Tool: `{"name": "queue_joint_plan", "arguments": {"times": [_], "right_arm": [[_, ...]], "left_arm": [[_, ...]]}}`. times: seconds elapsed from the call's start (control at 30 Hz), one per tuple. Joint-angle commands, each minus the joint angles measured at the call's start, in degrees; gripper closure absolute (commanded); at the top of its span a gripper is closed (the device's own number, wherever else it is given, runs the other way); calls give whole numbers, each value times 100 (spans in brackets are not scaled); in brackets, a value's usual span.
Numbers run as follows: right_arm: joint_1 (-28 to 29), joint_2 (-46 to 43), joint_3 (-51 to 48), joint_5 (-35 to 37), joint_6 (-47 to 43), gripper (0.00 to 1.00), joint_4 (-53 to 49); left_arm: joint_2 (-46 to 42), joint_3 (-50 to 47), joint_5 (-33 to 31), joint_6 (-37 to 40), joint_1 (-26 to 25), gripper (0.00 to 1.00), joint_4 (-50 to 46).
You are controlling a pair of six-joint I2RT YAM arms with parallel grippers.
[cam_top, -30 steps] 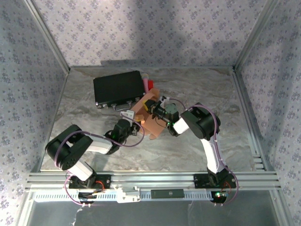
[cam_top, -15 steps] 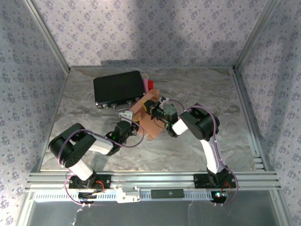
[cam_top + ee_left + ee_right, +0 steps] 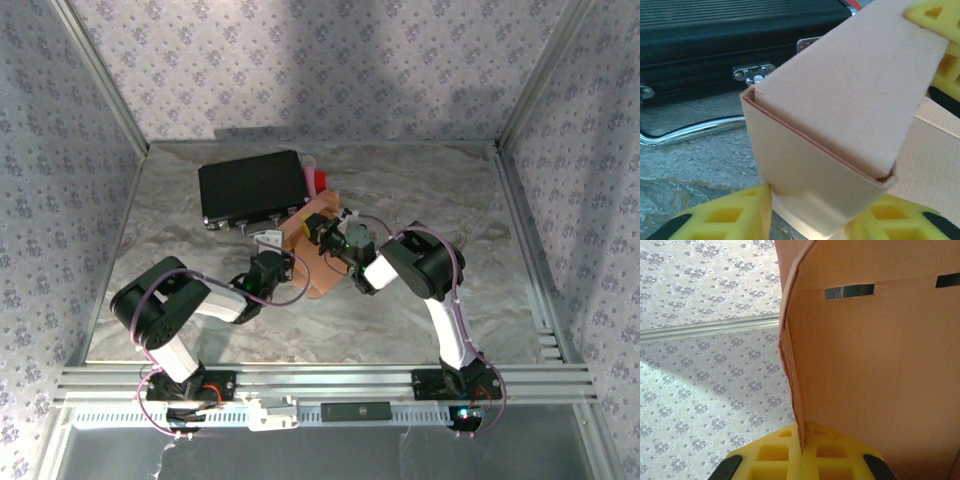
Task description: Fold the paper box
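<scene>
Three floral walls (image 3: 300, 60), marbled tabletop (image 3: 330, 325)

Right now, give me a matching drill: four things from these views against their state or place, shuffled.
Things:
1 paper box
2 black case
3 left gripper
4 right gripper

States or places:
A shut on a thin cardboard edge
B behind the box, lid closed, latches showing
C straddles a folded corner
D light orange, partly folded, between both grippers

Pairs: 1-D; 2-B; 3-C; 4-A
</scene>
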Motion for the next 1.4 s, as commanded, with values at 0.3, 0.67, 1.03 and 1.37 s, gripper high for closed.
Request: {"name": "queue_joint_plan", "arguments": {"times": [0.3, 0.67, 1.03, 1.37], "right_arm": [[152, -28, -161, 96, 177, 100, -278], [238, -21, -159, 212, 346, 100, -326], [332, -964, -645, 674, -119, 53, -1114], [-133, -4062, -685, 673, -1842, 28, -5446]], "left_arm": [[297, 505, -664, -267, -1, 75, -399], [321, 690, -740, -228, -8, 98, -599], [-183, 878, -1055, -374, -3, 100, -1547], [-1700, 2061, -118, -892, 409, 100, -5112]]}}
